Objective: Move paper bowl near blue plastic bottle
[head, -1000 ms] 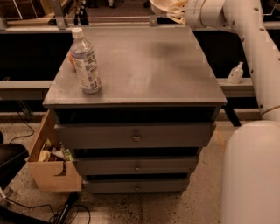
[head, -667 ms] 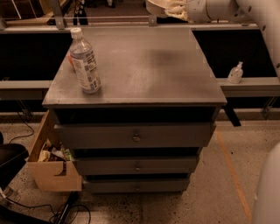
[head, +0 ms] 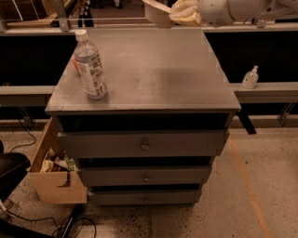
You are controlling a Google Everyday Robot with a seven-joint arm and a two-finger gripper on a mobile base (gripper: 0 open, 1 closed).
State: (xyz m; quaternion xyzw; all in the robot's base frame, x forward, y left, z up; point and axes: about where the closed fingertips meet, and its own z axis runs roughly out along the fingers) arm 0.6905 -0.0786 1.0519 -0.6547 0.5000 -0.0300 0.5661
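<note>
Holding paper bowl (head: 156,11) pinched by its rim in gripper (head: 180,12), above cabinet (head: 163,69) far edge — transport step. Next: bringing it down beside blue plastic bottle (head: 90,65) — well apart from gripper.

The claw (head: 176,14) hangs above the worktop's (head: 158,74) far edge, right of centre, clamped on the tilted paper bowl (head: 156,11), and under it the grey surface runs bare from the middle out to the right and near edges. The only thing standing in the way is the blue plastic bottle (head: 90,65), upright near the left edge, with bare surface just to its right. A small pump bottle (head: 250,77) sits on the ledge off to the right, well apart.
</note>
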